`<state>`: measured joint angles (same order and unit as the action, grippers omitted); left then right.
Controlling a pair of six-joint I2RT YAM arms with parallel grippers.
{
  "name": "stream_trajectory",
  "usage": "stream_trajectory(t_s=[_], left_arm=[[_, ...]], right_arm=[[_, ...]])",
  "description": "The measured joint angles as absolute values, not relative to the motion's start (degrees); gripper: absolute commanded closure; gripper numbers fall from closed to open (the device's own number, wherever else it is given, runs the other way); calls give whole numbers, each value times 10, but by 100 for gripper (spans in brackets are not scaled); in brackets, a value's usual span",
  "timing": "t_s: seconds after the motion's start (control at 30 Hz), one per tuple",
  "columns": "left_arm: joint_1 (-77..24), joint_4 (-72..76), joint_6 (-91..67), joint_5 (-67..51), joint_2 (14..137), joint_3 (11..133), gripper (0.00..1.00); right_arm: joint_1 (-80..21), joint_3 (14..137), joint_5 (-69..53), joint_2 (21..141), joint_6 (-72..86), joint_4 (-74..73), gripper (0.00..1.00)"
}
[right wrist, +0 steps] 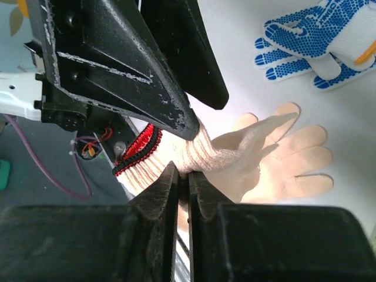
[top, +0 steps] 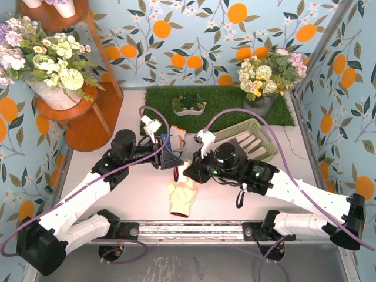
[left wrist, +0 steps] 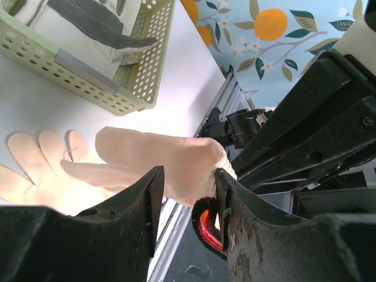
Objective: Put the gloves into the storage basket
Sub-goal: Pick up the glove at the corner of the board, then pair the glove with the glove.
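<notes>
A peach-tan glove [right wrist: 235, 147] with a red-and-black cuff hangs between my two grippers above the table. My right gripper [right wrist: 189, 170] is shut on it near the cuff. My left gripper [left wrist: 188, 176] is open a few centimetres, with the glove [left wrist: 170, 158] lying across its tips and the cuff against one finger. A second peach glove [top: 181, 198] lies flat on the table below. The blue-and-white glove [right wrist: 317, 41] lies behind the left gripper [top: 174, 163]. The pale green basket [top: 261, 134] to the right holds the grey-and-cream glove [left wrist: 100, 23].
A green grass mat [top: 217, 100] at the back carries a white dish of plants [top: 189, 106] and a flower pot [top: 267, 79]. A wooden stand [top: 76, 111] with flowers is at the left. A metal rail [top: 194, 229] runs along the near edge.
</notes>
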<state>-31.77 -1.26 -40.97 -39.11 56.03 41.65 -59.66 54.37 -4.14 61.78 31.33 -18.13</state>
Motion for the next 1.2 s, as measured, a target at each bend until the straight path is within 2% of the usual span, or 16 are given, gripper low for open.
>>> stream_trajectory(t_s=[0.13, 0.27, 0.37, 0.63, 0.73, 0.83, 0.93, 1.13, 1.17, 1.2], left_arm=[[-318, -10, -412, -415, 567, 416, 49], [-318, -6, -416, -431, 568, 416, 60], [-318, 1, -419, -441, 575, 415, 60], [-318, 43, -431, -438, 630, 406, 51], [-318, 42, -425, -418, 660, 406, 51], [-318, 33, -412, -400, 678, 412, 61], [-318, 33, -402, -394, 689, 425, 63], [-317, 39, -392, -392, 706, 439, 96], [-317, 43, -391, -393, 710, 439, 100], [-317, 47, -394, -393, 715, 439, 100]], right_arm=[[-593, 545, -38, 625, 300, -201, 100], [-566, 549, -48, 645, 280, -223, 100], [-537, 555, -67, 661, 265, -233, 100], [-490, 594, -141, 705, 214, -255, 100], [-485, 600, -162, 715, 199, -259, 100], [-474, 600, -178, 718, 188, -269, 100], [-461, 600, -190, 719, 181, -271, 100], [-435, 607, -215, 730, 160, -279, 100], [-430, 614, -217, 739, 154, -284, 100], [-425, 620, -219, 748, 149, -290, 100]])
